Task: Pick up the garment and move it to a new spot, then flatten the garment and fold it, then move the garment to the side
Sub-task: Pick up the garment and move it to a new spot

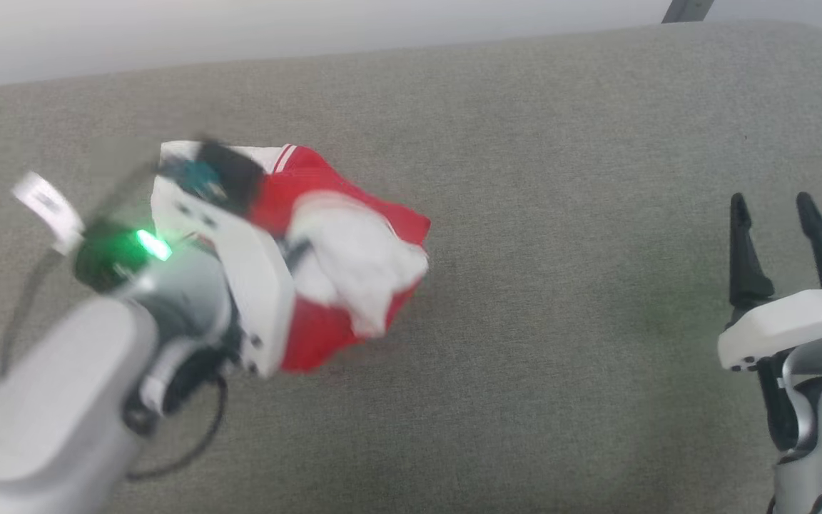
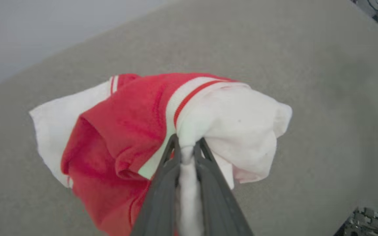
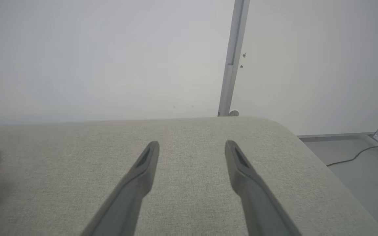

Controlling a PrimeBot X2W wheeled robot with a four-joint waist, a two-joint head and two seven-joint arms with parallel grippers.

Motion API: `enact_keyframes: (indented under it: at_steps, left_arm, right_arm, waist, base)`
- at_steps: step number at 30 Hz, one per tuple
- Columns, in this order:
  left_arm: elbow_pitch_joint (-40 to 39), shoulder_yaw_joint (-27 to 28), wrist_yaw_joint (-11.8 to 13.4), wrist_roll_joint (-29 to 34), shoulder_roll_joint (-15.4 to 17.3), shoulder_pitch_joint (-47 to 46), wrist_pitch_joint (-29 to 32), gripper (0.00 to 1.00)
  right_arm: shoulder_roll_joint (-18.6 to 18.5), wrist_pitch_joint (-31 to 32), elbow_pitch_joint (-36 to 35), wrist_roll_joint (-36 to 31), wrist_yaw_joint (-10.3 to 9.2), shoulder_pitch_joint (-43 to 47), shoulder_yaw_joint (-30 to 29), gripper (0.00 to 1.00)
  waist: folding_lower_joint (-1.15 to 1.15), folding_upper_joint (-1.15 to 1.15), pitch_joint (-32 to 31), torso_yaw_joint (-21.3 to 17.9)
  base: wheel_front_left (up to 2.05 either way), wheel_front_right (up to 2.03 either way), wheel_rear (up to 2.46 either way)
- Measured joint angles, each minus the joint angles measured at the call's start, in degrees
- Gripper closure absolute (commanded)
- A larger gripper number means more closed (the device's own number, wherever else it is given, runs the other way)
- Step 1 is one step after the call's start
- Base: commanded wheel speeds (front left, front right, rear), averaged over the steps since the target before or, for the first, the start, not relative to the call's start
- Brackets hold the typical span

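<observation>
Where left fingers [image 2: 161, 186] meet, garment [image 2: 120, 131] pinched between

Looks to me like I'm driving in some bare lab or test room, not anyone's home: a big padded table [image 1: 525, 400] in grey fabric, blank white walls [image 3: 94, 59], a metal post [image 3: 231, 65] up the wall, and a loose cable [image 3: 346, 160] across the grey floor [image 3: 372, 186].

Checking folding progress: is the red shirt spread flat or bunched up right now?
Bunched up. The garment is gathered in a crumpled clump at the left gripper, which pinches a white fold, with red and white layers overlapping.
</observation>
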Motion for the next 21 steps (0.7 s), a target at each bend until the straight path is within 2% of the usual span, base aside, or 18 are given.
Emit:
enact_keyframes:
  at_steps: [5,11,18,20,21]
  left_arm:
    - [4.83,-3.36,-0.34,-0.34,-2.04,4.81,-0.56,1.0]
    - [12.83,-6.16,-1.68,-0.09,-5.39,5.93,-2.11,1.0]
    - [21.68,-8.21,-5.52,0.35,-9.0,5.0,-5.13,1.0]
    - [23.27,-8.13,-6.5,0.01,-9.88,4.83,-6.42,0.13]
    - [23.76,-8.18,-6.95,-0.08,-10.21,4.77,-6.9,0.0]
  right_arm:
    - [0.1,-0.68,2.19,0.09,0.0,0.07,1.3,0.0]
    - [0.19,-1.09,4.08,0.3,0.0,-1.07,3.3,0.0]
    - [0.21,-1.41,5.91,0.16,0.01,-1.85,4.68,0.0]
    - [0.2,-1.44,6.47,0.02,0.0,-1.88,4.57,0.0]
    - [0.2,-1.45,6.75,-0.02,0.01,-1.88,4.47,0.0]
  waist:
    - [0.0,0.0,0.05,-0.35]
    - [0.0,0.0,0.17,-0.55]
    - [0.0,0.0,-0.54,-0.42]
    - [0.0,0.0,-1.22,-0.15]
    - [0.0,0.0,-1.62,0.03]
  base:
    - [0.0,0.0,0.0]
    - [0.0,0.0,0.0]
    - [0.0,0.0,0.0]
    - [0.0,0.0,0.0]
    - [0.0,0.0,0.0]
